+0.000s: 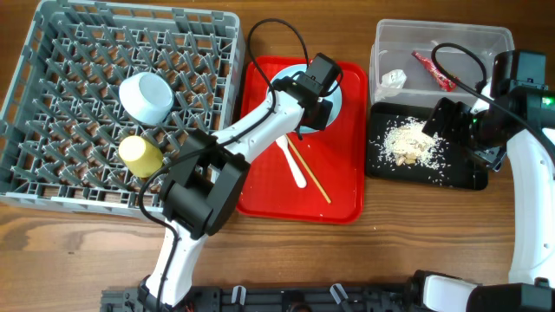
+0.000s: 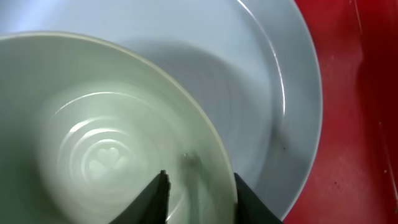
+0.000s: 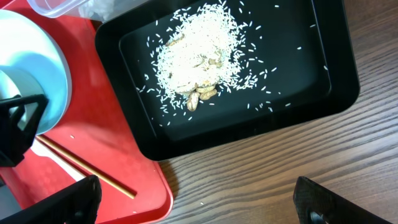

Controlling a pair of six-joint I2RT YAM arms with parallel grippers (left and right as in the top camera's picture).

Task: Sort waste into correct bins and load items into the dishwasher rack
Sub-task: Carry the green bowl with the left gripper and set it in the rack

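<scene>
Left end effector (image 2: 200, 186) is narrowed astride the rim of a mint bowl (image 2: 93, 124) that sits on the pale blue plate (image 2: 249, 74), on the red serving tray (image 1: 347, 173) mid-tabletop. I can't tell whether it pinches. Right end effector (image 3: 193, 202) gapes wide near the right edge, by the black tray (image 3: 298, 68) of rice crumbs (image 3: 199, 56).

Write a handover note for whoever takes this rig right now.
Left gripper: narrowed, fingers astride the rim of the second mint bowl, which sits on the plate on the red tray.
Right gripper: open, empty, by the black tray.
Done: first bowl and yellow cup in rack; wrapper, tissue in clear tub; crumbs in black tray.
To do: second mint bowl, plate, fork, chopsticks.
</scene>
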